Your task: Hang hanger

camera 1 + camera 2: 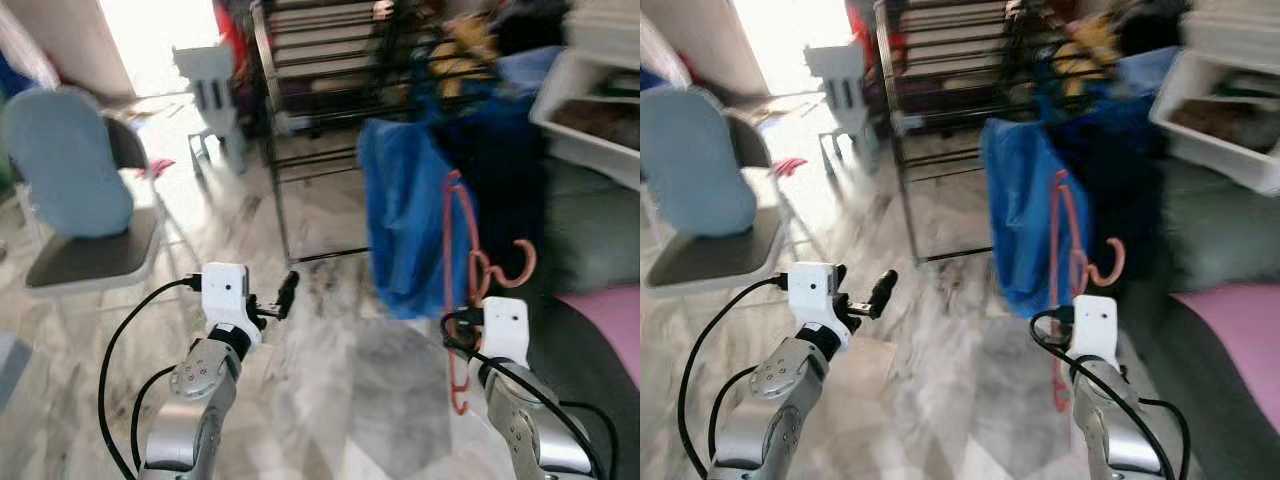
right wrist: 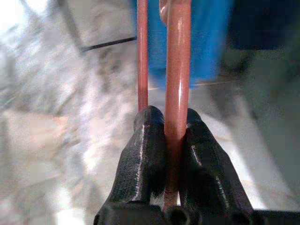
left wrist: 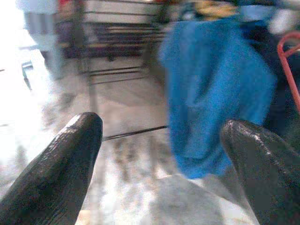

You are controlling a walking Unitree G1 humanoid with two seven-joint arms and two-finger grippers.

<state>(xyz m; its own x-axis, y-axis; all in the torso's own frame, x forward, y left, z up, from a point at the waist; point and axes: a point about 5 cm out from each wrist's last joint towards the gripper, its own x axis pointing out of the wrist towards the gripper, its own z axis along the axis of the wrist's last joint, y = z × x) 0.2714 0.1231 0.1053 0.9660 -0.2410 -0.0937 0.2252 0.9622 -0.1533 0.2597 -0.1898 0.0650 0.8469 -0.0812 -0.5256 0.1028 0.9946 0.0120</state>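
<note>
The orange hanger (image 2: 177, 70) is clamped between the closed fingers of the right gripper (image 2: 171, 154) and held upright above the marble floor (image 1: 330, 380). The left gripper (image 3: 159, 140) is spread open, empty. Beyond, a blue cloth (image 1: 405, 220) is draped beside a black rack (image 1: 320, 90).

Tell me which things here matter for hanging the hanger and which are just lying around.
Part of the job:
- orange hanger, gripped by the right gripper
- black rack, the likely place to hang it
- left gripper, fingers open, holding nothing

Just lying about:
- blue cloth
- grey chair
- white stool
- white bin
</note>
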